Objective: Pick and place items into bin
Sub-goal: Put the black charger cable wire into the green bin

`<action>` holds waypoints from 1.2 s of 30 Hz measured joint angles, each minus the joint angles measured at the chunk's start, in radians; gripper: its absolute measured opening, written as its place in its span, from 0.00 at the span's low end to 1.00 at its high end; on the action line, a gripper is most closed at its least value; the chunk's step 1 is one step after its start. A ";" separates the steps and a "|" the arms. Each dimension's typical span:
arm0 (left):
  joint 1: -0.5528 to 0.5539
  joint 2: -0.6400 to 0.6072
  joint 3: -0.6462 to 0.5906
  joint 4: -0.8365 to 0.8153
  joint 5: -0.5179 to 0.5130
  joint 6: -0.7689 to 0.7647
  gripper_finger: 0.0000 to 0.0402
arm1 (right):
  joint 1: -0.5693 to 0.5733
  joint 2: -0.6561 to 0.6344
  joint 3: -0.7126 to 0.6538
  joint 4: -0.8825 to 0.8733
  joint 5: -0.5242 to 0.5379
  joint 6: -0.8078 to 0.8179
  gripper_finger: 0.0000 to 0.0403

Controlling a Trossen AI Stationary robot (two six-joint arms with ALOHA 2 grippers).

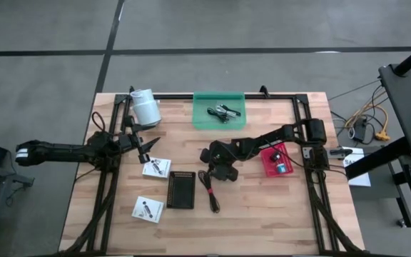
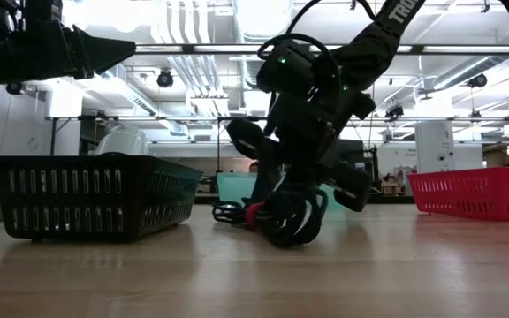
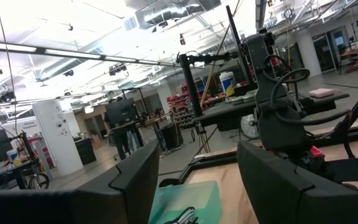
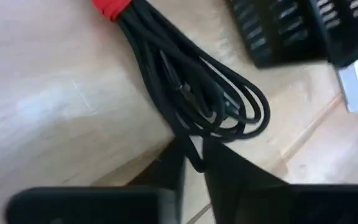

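Observation:
A coiled black cable (image 1: 210, 191) with a red tie (image 4: 110, 7) lies on the table beside a black slotted basket (image 1: 180, 190). My right gripper (image 4: 194, 167) points down at the cable's far end (image 1: 206, 175) and is shut on it. The green bin (image 1: 198, 118) at the far edge holds other black cables (image 1: 220, 111). Two white printed cards (image 1: 155, 168) (image 1: 147, 208) lie flat on the table. My left gripper (image 3: 197, 155) is open, raised above the table's left side near the cards (image 1: 147, 148), touching nothing. My right gripper pinches one end loop of the black cable coil (image 4: 194, 155) between its two fingers, coming from above and pointing down. The red-tied end (image 4: 114, 9) lies away from the fingers. In the low view the coil (image 2: 292, 225) rests on the table below the gripper.
A white cylindrical roll (image 1: 145, 107) stands at the far left. A red basket (image 1: 277, 160) with a small blue piece sits under the right arm. The black metal frame (image 1: 302, 121) runs along both sides and the far edge. A person stands far off in the room (image 3: 117, 121).

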 joint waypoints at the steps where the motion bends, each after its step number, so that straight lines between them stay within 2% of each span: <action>1: 0.000 0.000 0.000 0.000 0.000 0.000 0.50 | 0.000 -0.002 0.000 -0.007 0.016 0.004 0.08; 4: 0.000 0.000 0.000 0.000 0.000 0.000 0.50 | 0.000 -0.018 0.000 -0.040 0.105 0.021 0.03; 14: 0.000 0.000 0.000 0.000 0.000 0.000 0.50 | -0.012 -0.195 -0.002 -0.190 0.296 0.164 0.02; 24: 0.000 0.000 0.000 0.000 0.000 0.000 0.50 | -0.063 -0.446 -0.002 -0.164 0.633 0.375 0.02; 29: 0.000 0.000 0.000 0.001 0.000 0.000 0.50 | -0.126 -0.511 -0.004 -0.130 0.765 0.455 0.02; 32: 0.000 0.000 0.000 0.001 0.000 0.000 0.50 | -0.177 -0.520 -0.006 -0.122 0.808 0.481 0.02; 36: 0.000 0.000 0.000 0.001 0.000 0.000 0.50 | -0.249 -0.498 -0.010 -0.120 0.809 0.539 0.02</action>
